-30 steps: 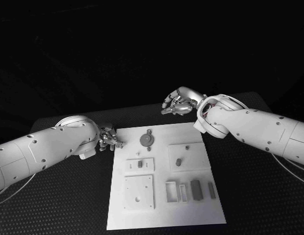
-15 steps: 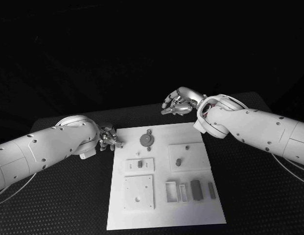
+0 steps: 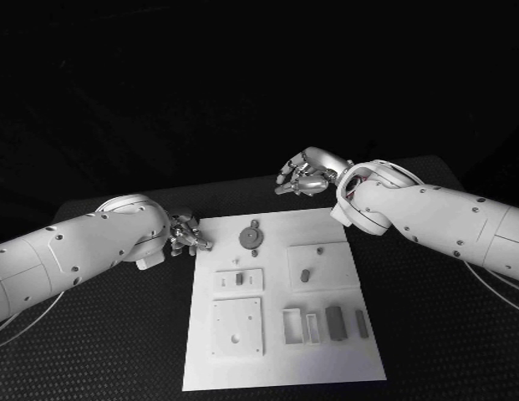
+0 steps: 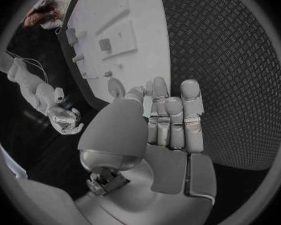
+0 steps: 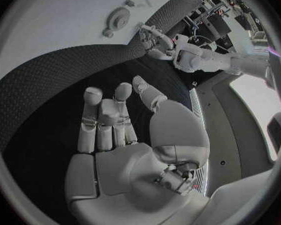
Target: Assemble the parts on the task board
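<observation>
Nothing shifting between earlier frames and now: both arms holding same poses, parts unmoved.
Lower centre of head view: task board [image 3: 277, 351] lying flat, grey parts [image 3: 334, 322] lying beside empty white frames at lower right.
Mid left: left hand [image 3: 187, 233] hovering just beside board's upper-left corner, fingers loosely extended, holding nothing.
Upper centre: right hand [image 3: 306, 174] hanging beyond board's far edge, fingers apart, empty.
Judgement: no part being grasped yet; assembly not begun.

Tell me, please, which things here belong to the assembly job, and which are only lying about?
For the job:
task board
round part
upright parts
left robot hand
right robot hand

Not part of it:
black table
</observation>
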`<action>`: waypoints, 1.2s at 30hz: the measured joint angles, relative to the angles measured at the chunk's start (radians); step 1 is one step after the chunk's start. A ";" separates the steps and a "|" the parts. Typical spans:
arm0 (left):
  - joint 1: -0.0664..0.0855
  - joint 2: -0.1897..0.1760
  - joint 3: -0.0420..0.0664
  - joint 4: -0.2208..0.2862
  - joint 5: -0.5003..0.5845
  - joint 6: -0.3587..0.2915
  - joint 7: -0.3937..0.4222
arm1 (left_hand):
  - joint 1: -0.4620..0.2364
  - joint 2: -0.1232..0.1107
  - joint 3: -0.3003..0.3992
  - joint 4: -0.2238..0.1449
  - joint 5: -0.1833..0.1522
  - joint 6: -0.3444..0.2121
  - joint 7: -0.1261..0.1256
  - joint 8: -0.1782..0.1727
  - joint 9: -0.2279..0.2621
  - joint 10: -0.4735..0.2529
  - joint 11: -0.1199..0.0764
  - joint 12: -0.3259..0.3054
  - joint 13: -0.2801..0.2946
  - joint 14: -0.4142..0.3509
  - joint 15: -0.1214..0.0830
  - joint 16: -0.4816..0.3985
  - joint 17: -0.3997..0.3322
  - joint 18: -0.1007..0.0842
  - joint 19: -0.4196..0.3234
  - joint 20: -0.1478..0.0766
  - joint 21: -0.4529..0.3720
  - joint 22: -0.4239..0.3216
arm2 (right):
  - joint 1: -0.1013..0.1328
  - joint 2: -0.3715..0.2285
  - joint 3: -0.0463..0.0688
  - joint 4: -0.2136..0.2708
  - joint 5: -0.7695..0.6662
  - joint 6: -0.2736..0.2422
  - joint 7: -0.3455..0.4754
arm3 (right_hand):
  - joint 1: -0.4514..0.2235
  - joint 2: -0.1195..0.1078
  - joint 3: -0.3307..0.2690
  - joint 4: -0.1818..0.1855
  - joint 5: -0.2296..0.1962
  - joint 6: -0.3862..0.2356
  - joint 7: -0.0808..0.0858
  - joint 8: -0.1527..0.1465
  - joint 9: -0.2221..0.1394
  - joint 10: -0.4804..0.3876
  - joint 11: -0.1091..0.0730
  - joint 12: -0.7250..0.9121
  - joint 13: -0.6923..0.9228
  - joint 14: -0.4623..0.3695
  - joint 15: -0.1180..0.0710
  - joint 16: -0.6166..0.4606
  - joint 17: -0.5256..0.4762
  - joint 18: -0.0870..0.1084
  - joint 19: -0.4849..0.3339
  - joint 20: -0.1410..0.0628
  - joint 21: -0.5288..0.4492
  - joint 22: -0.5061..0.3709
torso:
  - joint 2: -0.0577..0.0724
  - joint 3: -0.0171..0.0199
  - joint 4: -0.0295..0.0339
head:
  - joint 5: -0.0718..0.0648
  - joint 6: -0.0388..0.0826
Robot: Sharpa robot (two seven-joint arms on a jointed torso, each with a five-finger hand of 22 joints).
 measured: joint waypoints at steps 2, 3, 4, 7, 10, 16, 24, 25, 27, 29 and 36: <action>0.000 0.000 0.000 0.000 0.006 0.001 0.000 | 0.010 0.001 -0.001 -0.001 0.010 0.000 0.000 0.005 -0.001 0.000 0.000 0.000 0.000 0.000 0.000 0.003 0.000 0.000 0.000 0.000 0.000 0.000 | 0.000 0.000 0.000 0.000 0.000 0.000 0.000 | 0.000 0.000 0.000 0.000 0.000 0.000 0.000 0.000 0.000 0.000 0.000 0.000 0.000 0.000 0.000 0.000 0.000 0.000 0.000 0.000 0.000 0.000 | 0.000 0.0000 0.0002 | 0.000 0.000; 0.000 0.000 0.000 0.000 0.010 0.001 -0.001 | 0.016 0.002 -0.002 -0.002 0.012 0.000 0.000 0.005 -0.001 0.000 0.000 0.000 0.000 0.000 0.000 0.005 0.000 0.000 -0.002 -0.002 0.000 0.000 | 0.000 0.000 0.000 0.000 0.000 0.000 0.000 | 0.000 0.000 0.000 0.000 0.000 0.000 0.000 0.000 0.000 0.000 0.000 0.000 0.000 0.000 0.000 0.000 0.000 0.000 0.000 0.000 0.000 0.000 | 0.000 0.0001 0.0004 | 0.000 0.000; 0.000 0.000 0.000 -0.001 0.014 0.001 -0.001 | 0.023 0.002 -0.004 -0.003 0.015 0.003 -0.003 0.005 -0.001 0.000 0.000 0.000 0.001 0.000 0.000 0.005 0.000 0.000 -0.002 -0.002 0.000 0.000 | 0.000 0.000 0.000 0.000 0.000 0.000 0.000 | 0.000 0.000 0.000 0.000 0.000 0.000 0.000 0.000 0.000 0.000 0.000 0.000 0.000 0.000 0.000 0.000 0.000 0.000 0.000 0.000 0.000 0.000 | 0.000 0.0001 0.0004 | 0.000 0.000; 0.001 0.000 0.000 -0.002 0.026 0.001 -0.001 | 0.036 0.007 0.000 -0.008 0.015 0.003 -0.003 0.005 0.000 0.000 0.000 0.000 0.001 -0.002 0.002 0.006 0.000 0.000 -0.004 -0.003 0.000 0.000 | 0.000 0.000 0.000 0.000 0.000 0.000 0.000 | 0.000 0.000 0.000 0.000 0.000 0.000 0.000 0.000 0.000 0.000 0.000 0.000 0.000 0.000 0.000 0.000 0.000 0.000 0.000 0.000 0.000 0.000 | 0.000 0.0003 0.0004 | 0.000 -0.001; 0.001 0.000 0.000 -0.003 0.039 0.001 -0.001 | 0.055 0.004 0.022 -0.009 -0.013 0.007 -0.007 0.004 -0.001 0.000 0.000 0.000 0.001 -0.002 0.002 0.010 0.000 0.000 -0.005 -0.002 0.000 0.000 | 0.000 0.000 0.000 0.000 0.000 0.000 0.000 | 0.000 0.000 0.000 0.000 0.000 0.000 0.000 0.000 0.000 0.000 0.000 0.000 0.000 0.000 0.000 0.000 0.000 0.000 0.000 0.000 0.000 0.000 | 0.000 0.0003 0.0005 | 0.000 -0.001; 0.003 -0.002 0.000 -0.007 0.103 -0.001 -0.002 | 0.091 -0.017 0.099 0.016 -0.061 0.016 -0.016 0.015 -0.001 0.005 -0.005 0.000 -0.001 -0.005 0.005 0.023 0.000 -0.001 -0.007 0.000 0.003 0.000 | 0.000 0.000 0.000 0.000 0.000 0.001 0.000 | 0.000 0.000 0.000 0.000 0.000 0.000 0.000 0.000 0.000 0.000 0.000 0.000 0.000 0.000 0.000 0.000 0.000 0.000 0.000 0.000 0.000 0.000 | 0.000 0.0003 0.0004 | 0.000 0.000; 0.004 -0.010 0.000 0.007 0.218 -0.011 -0.008 | 0.091 -0.010 0.089 0.006 -0.047 0.032 -0.032 0.021 -0.001 0.024 -0.015 0.000 0.000 -0.006 0.000 0.037 0.009 -0.001 -0.013 -0.005 0.015 0.000 | 0.000 -0.001 0.000 -0.001 0.000 0.001 0.000 | 0.000 0.000 0.000 0.000 0.000 0.000 0.000 0.000 0.000 0.000 0.000 0.000 0.000 0.000 0.000 0.000 0.000 0.000 0.000 0.000 0.000 0.000 | 0.000 0.0000 0.0006 | -0.001 0.000; 0.004 -0.011 0.000 0.010 0.229 -0.013 -0.008 | 0.084 -0.003 0.085 0.002 -0.043 0.034 -0.034 0.021 -0.001 0.029 -0.014 0.004 0.000 -0.006 -0.001 0.040 0.010 -0.001 -0.013 -0.005 0.020 0.000 | 0.000 -0.001 0.000 -0.001 0.000 0.001 0.000 | 0.000 0.000 0.000 0.000 0.000 0.000 0.000 0.000 0.000 0.000 0.000 0.000 0.000 0.000 0.000 0.000 0.000 0.000 0.000 0.000 0.000 0.000 | 0.000 -0.0002 0.0010 | -0.001 0.000; 0.004 -0.012 0.000 0.017 0.253 -0.018 -0.010 | 0.061 0.018 0.077 -0.006 -0.032 0.037 -0.037 0.021 -0.001 0.031 -0.015 0.007 0.005 -0.003 -0.004 0.044 0.010 -0.001 -0.013 -0.005 0.024 0.000 | 0.000 -0.001 0.000 -0.002 0.000 0.001 0.000 | 0.000 0.000 0.000 0.000 0.000 0.000 0.000 0.000 0.000 0.000 0.000 0.000 0.000 0.000 0.000 0.000 0.000 0.000 0.000 0.000 0.000 0.000 | 0.000 -0.0007 0.0011 | -0.001 -0.001; 0.004 -0.014 0.000 0.023 0.273 -0.021 -0.013 | -0.034 0.027 0.068 -0.036 -0.015 0.042 -0.042 0.032 0.003 0.036 -0.019 0.015 0.010 0.003 -0.009 0.047 0.012 -0.001 -0.013 -0.006 0.031 0.000 | 0.000 -0.001 0.000 -0.003 0.000 0.001 0.000 | 0.000 0.000 0.000 0.000 0.000 0.000 0.000 0.000 0.000 0.000 0.000 0.000 0.000 0.000 0.000 0.000 0.000 0.000 -0.001 0.001 0.000 0.000 | 0.000 -0.0007 0.0011 | -0.001 -0.001; 0.006 -0.049 0.000 0.077 0.333 -0.036 -0.026 | -0.393 0.050 0.364 -0.396 -0.004 0.055 -0.048 0.041 0.020 0.048 -0.023 0.026 0.017 0.013 -0.020 0.049 0.011 -0.001 0.011 -0.021 0.035 0.000 | 0.000 -0.002 0.000 -0.004 0.000 0.001 0.000 | 0.000 0.000 0.000 0.000 0.000 0.000 0.000 0.000 0.001 0.000 0.000 0.000 -0.001 0.000 0.000 0.000 0.000 0.000 -0.002 0.002 0.000 0.000 | 0.000 -0.0009 0.0016 | -0.001 -0.002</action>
